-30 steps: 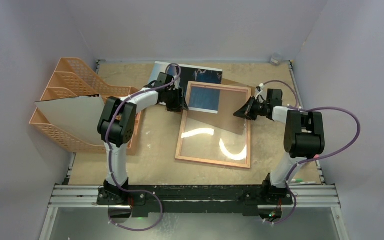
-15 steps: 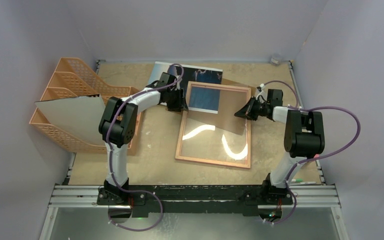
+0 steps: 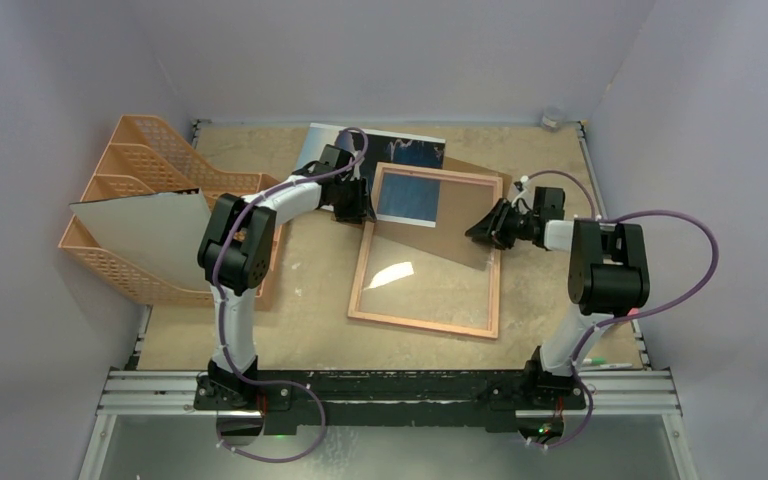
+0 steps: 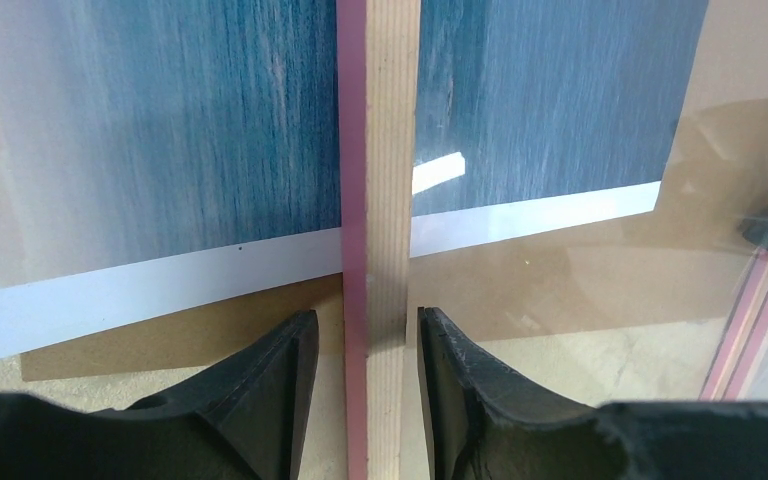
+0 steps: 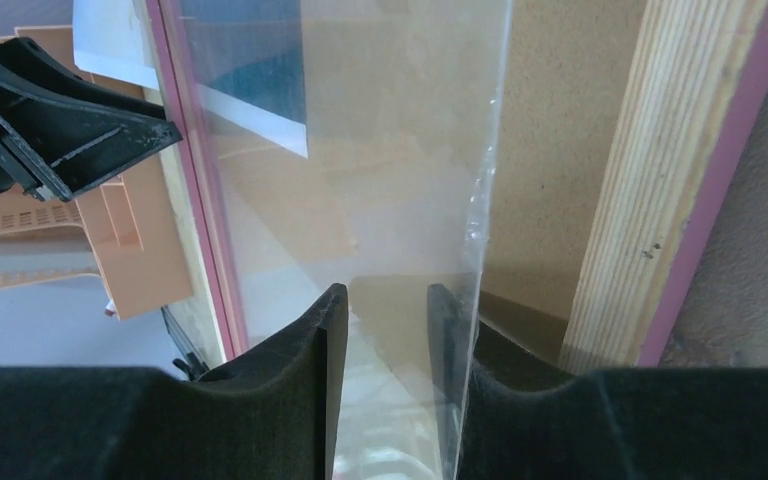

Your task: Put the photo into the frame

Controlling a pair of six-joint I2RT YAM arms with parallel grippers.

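The frame [image 3: 425, 322], pink-edged with a tan rim, lies flat mid-table with its clear pane [image 3: 430, 270]. The photo [image 3: 415, 152], dark blue with a white margin, lies at the back, partly under the frame's far end; it also shows in the left wrist view [image 4: 160, 120]. My left gripper [image 3: 358, 210] straddles the frame's left rail [image 4: 380, 150], with slim gaps on both sides of the rail [image 4: 365, 315]. My right gripper [image 3: 475, 230] is open at the pane's right edge. The pane [image 5: 390, 150] passes between its fingers [image 5: 385, 290], close to the right one.
A brown backing board [image 3: 465, 163] lies under the frame's far right. Orange file trays [image 3: 150, 165] holding a greyish-white sheet [image 3: 150, 225] stand at the left. A small round object [image 3: 552, 118] sits at the back right corner. The frame's right rail [image 5: 680, 150] runs beside my right gripper.
The bright curved reflections on the pane have shrunk to one small patch, so the pane has tilted lower. My right gripper has shifted slightly down and left. My left gripper has barely moved.
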